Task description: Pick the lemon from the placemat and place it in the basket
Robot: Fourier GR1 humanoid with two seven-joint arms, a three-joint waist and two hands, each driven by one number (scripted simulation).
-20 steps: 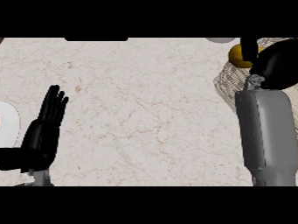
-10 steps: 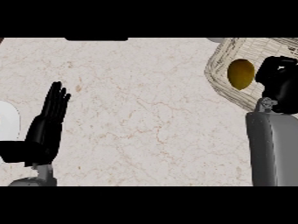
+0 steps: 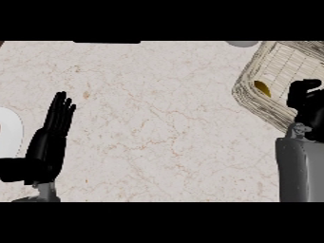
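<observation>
One lemon lies inside basket, partly behind the rim. Right hand above it, fingers curled, holding nothing. Best lift straight up, clear of the wicker. Left hand rests open.

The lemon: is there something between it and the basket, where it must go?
Nothing visible stands in the way. The lemon already lies inside the basket, near its left wall. The right hand is over the basket just to the lemon's right, with curled fingers holding nothing. The left hand rests open, far away at the view's left.
</observation>
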